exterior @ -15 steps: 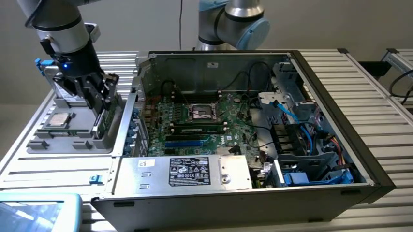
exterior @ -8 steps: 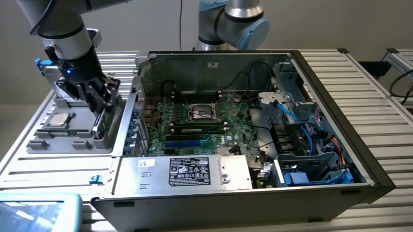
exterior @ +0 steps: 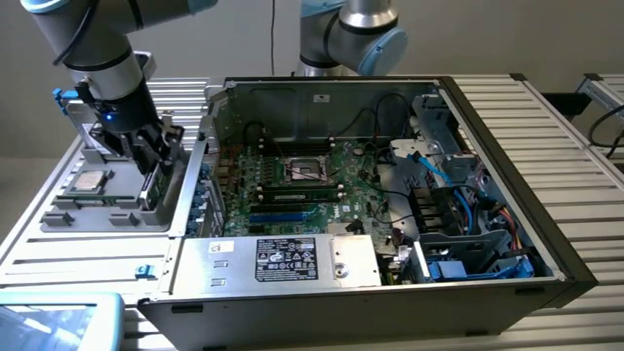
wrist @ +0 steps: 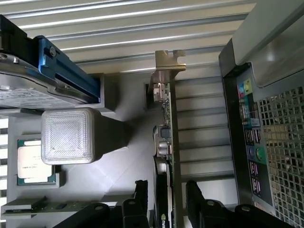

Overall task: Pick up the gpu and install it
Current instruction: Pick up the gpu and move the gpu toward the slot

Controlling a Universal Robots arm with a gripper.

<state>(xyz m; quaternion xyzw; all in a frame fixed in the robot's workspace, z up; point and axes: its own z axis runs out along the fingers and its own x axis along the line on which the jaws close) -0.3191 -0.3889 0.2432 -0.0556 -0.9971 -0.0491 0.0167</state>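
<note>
The gpu (wrist: 165, 142) stands on edge in a slot of the grey parts tray (exterior: 98, 219), seen edge-on in the wrist view with its silver end bracket (wrist: 168, 61) at the far end. In the exterior view the gpu (exterior: 153, 191) rises at the tray's side nearest the computer case. My gripper (exterior: 154, 157) has come down over it. The gripper (wrist: 167, 190) is open, one dark finger (wrist: 140, 194) on the cooler side and the other finger (wrist: 197, 199) on the board side. A narrow gap shows on each side of the card.
The open computer case (exterior: 546, 219) lies at the exterior view's right of the tray, with motherboard (exterior: 292, 183), blue slots (exterior: 283, 217) and power supply (exterior: 283, 259). The tray also holds a processor (wrist: 28, 164), a hard drive (wrist: 28, 90) and a memory stick (wrist: 42, 206). A second arm (exterior: 351, 36) stands behind.
</note>
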